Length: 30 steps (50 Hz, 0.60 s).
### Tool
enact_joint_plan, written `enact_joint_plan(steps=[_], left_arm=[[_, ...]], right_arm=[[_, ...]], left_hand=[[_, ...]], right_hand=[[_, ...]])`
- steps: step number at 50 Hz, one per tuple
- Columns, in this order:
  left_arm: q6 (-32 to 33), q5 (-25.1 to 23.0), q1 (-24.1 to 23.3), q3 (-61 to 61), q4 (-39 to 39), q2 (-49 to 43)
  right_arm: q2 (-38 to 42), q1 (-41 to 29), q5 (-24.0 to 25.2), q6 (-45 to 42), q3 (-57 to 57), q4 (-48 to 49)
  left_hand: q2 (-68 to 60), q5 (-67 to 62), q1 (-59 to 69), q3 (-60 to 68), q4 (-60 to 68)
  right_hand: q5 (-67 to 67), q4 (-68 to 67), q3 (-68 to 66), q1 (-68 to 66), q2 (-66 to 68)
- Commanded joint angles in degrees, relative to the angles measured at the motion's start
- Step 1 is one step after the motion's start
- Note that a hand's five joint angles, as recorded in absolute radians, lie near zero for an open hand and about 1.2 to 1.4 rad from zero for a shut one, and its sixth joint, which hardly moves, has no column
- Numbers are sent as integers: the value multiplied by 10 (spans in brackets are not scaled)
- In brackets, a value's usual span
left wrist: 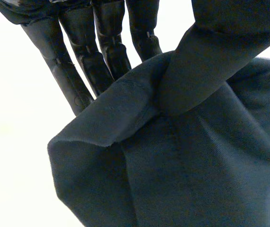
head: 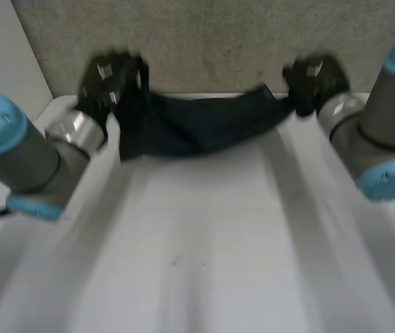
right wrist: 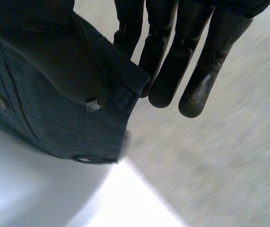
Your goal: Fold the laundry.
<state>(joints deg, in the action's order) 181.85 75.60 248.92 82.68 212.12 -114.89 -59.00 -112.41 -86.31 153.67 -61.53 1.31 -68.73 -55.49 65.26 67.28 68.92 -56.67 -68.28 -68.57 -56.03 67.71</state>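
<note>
L hand (head: pixel 107 80) & R hand (head: pixel 313 82) each pinch dark garment (head: pixel 197 125), thumb vs straight fingers, at opposite ends (sags btwn them), over table (head: pixel 197 243).

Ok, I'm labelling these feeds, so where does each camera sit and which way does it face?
Head: between and behind the arms, looking down at the table; both arms, left robot hand and right robot hand holding the cloth.
Left wrist: on the left arm, along its palm; its fingers, pinched cloth.
Right wrist: on the right arm, along its palm; its fingers, pinched cloth.
Shared: the cloth, in all three.
</note>
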Motion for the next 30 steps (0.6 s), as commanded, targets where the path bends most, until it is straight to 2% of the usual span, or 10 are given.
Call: enact_joint_plan(steps=[1,6,9,14,19,25,30], left_arm=[[54,1,1,96,-64,-34],[110,-1,1,157,-90,5],[116,-1,-1,178,-92,29],[120,7,-7,223,-92,68],[116,27,-2,241,-94,85],[112,91,-4,260,-99,99],[110,118,-8,273,-101,109]], right_arm=[[21,2,34,-55,-139,-15],[13,8,38,-77,-188,-21],[-12,9,40,-87,-227,-35],[-77,10,53,-90,-300,-43],[-116,18,91,-82,-372,-18],[-130,45,98,-81,-430,24],[-131,48,98,-81,-460,51]], left_hand=[[-113,-145,147,127,111],[-113,-145,147,127,111],[-105,-137,139,119,103],[231,199,-196,-217,-233],[279,247,-244,-264,-281],[302,270,-268,-288,-304],[311,279,-276,-296,-313]], right_hand=[[-133,-117,-114,-240,123],[-133,-117,-114,-240,123],[-133,-117,-114,-240,123],[-133,-117,-114,-240,123],[-133,-117,-114,-240,123],[-133,-117,-114,-240,123],[-133,-117,-114,-240,123]])
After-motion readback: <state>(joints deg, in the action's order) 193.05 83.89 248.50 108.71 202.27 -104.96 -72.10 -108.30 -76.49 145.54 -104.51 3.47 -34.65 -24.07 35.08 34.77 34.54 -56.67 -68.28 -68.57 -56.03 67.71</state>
